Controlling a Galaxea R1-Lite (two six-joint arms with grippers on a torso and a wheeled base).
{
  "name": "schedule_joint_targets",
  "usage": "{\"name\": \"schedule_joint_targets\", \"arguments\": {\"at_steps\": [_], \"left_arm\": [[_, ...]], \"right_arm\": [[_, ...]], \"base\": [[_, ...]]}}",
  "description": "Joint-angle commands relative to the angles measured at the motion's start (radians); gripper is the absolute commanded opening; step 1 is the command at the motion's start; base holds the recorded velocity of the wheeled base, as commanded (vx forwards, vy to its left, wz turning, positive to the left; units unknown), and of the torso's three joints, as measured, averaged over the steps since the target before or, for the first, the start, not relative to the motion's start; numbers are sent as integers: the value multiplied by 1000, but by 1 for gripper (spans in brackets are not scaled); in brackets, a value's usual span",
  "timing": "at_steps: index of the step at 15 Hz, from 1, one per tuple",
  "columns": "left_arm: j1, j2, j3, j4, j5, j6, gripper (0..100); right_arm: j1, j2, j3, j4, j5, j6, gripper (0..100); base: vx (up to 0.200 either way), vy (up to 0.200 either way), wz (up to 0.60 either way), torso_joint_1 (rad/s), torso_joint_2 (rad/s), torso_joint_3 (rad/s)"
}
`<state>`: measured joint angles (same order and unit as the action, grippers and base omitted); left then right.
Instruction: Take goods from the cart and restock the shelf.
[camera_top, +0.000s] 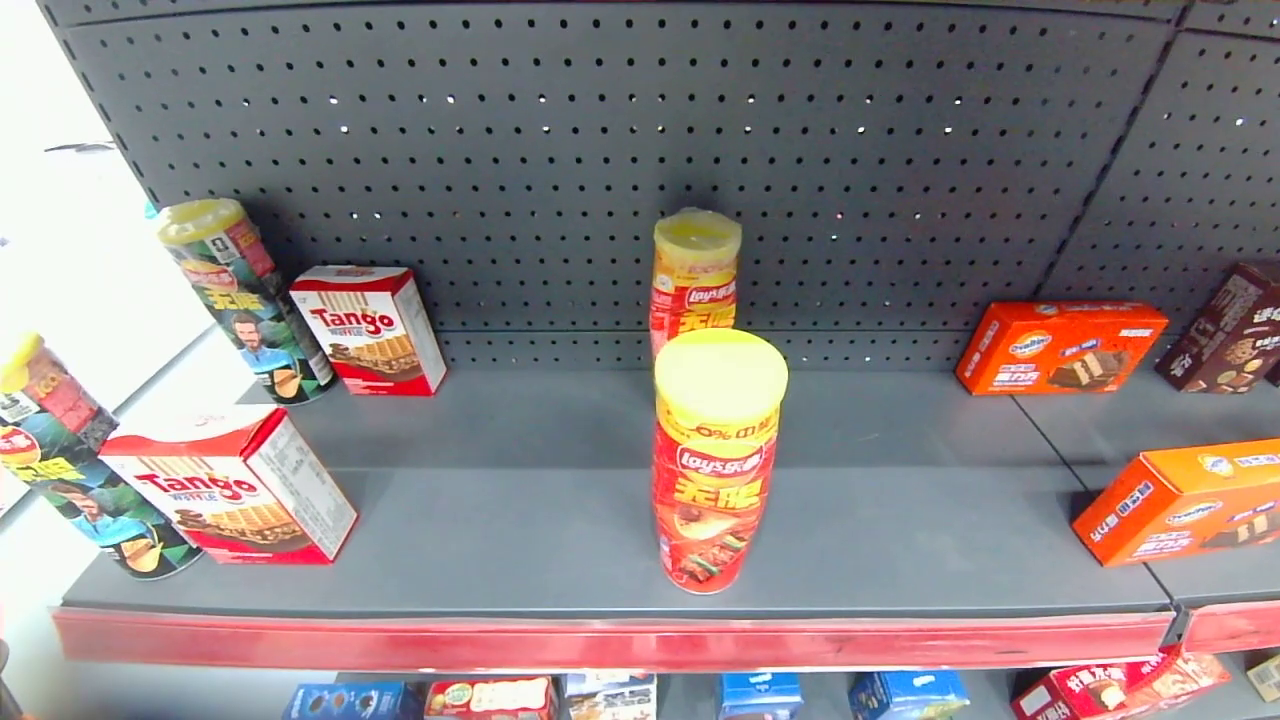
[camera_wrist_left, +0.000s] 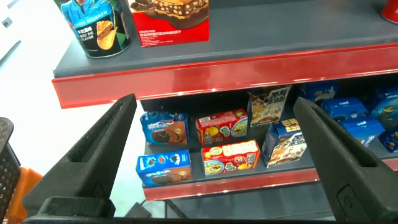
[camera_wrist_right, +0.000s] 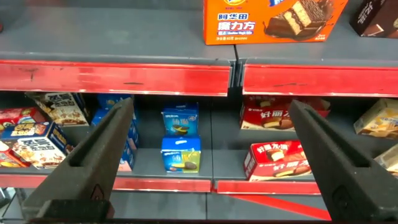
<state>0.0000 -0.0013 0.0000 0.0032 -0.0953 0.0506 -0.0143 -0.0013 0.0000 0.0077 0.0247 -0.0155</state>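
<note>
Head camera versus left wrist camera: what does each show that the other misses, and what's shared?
Head view only: two red chip cans mid-shelf, one behind the other, the pegboard back and orange boxes at the right. Left wrist view only: the left gripper, fingers spread open. Both: the green can at the shelf's front left, the red shelf edge and small boxes on the lower shelf.
</note>
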Motion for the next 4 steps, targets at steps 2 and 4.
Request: {"name": "schedule_joint_targets", "arguments": {"at_steps": [2,4], "left_arm": [[2,1,0,0,0,0,100],[0,1,0,0,0,0,100]], "right_arm": [[0,1,0,0,0,0,100],[-1,1,-2,0,0,0,100]], "base": [[0,0,0,0,0,0],[0,0,0,0,0,0]]}}
